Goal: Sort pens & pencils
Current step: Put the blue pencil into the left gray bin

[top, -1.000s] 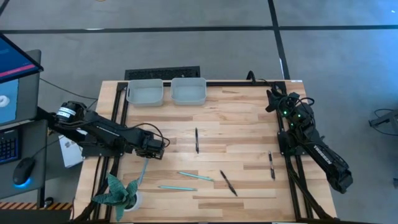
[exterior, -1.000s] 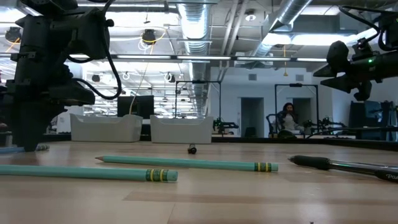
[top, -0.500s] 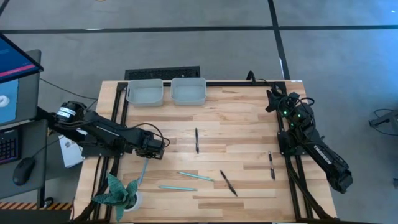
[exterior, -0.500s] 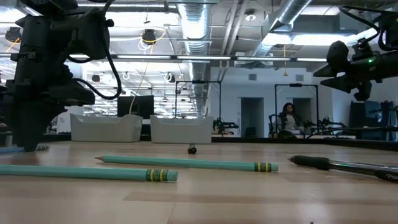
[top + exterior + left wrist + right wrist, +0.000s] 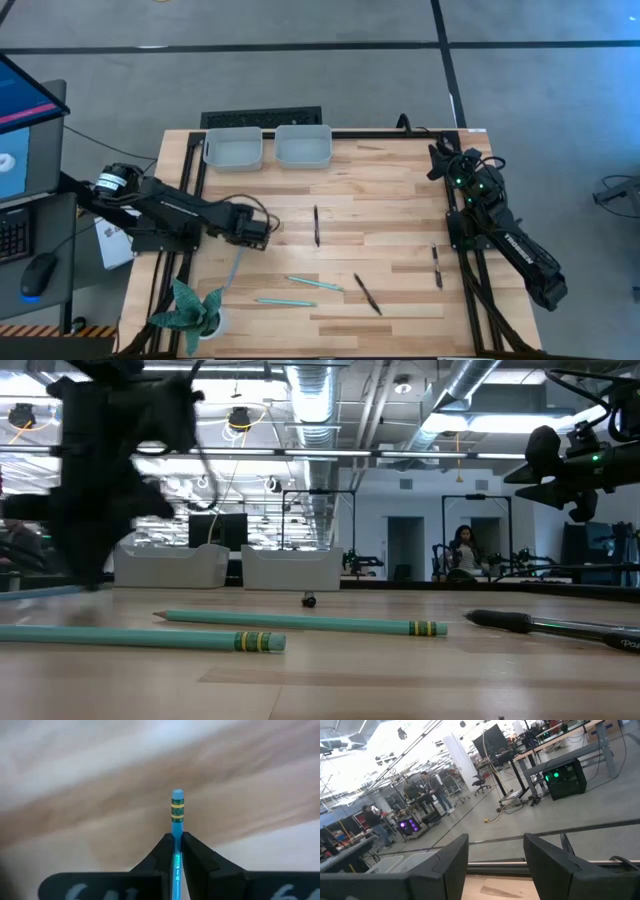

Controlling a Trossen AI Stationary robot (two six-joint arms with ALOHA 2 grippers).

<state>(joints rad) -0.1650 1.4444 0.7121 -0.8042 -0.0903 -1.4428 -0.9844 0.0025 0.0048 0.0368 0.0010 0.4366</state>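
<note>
The left gripper (image 5: 262, 232) is over the left part of the table (image 5: 400, 200), clamped tight on a teal pencil (image 5: 233, 274). The wrist view shows the banded end of it poking out between the closed fingers (image 5: 160, 855); from above, the rest trails back toward the potted plant (image 5: 190, 308). Gripping it near one end probably lets the arm carry it lengthwise to one of the two grey bins (image 5: 233, 149) at the far edge.

The right gripper (image 5: 495, 865) waits raised over the table's right edge, its fingers apart around nothing.

Two more teal pencils (image 5: 312, 284) lie near the front edge. Three black pens (image 5: 316, 225) are spread over the middle and right.

The low view smears the left arm, so whether the pencil's far end is clear of the wood is hard to say. The bins' insides look bare from above.
</note>
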